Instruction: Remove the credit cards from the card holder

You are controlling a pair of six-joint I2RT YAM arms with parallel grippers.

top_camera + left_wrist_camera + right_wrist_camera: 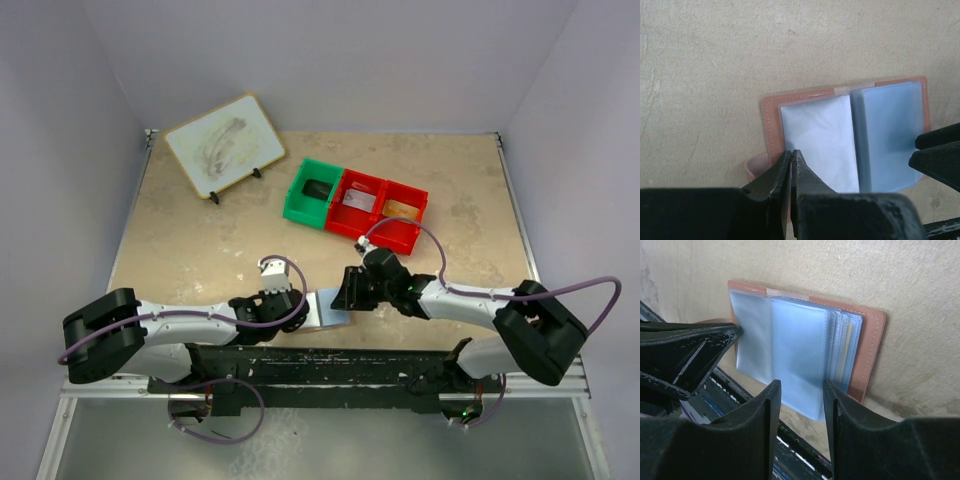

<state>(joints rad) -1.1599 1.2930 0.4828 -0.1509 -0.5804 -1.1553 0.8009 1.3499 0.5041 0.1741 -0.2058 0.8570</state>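
Note:
The card holder (326,311) lies open on the table near the front edge, tan-pink leather with pale blue-grey sleeves. It shows in the left wrist view (815,130) and in the right wrist view (795,340). A yellowish card edge (846,347) shows among the stacked sleeves on the right. My left gripper (791,153) is shut, its tips resting on the left edge of the holder's left panel. My right gripper (801,390) is open, and the near edge of a loose blue sleeve lies between its fingers.
A green bin (298,210) with a dark item and two red bins (398,240) holding a grey and an orange card stand at the back middle. A small whiteboard (225,145) on a stand is at the back left. A black rail (330,365) runs along the front edge.

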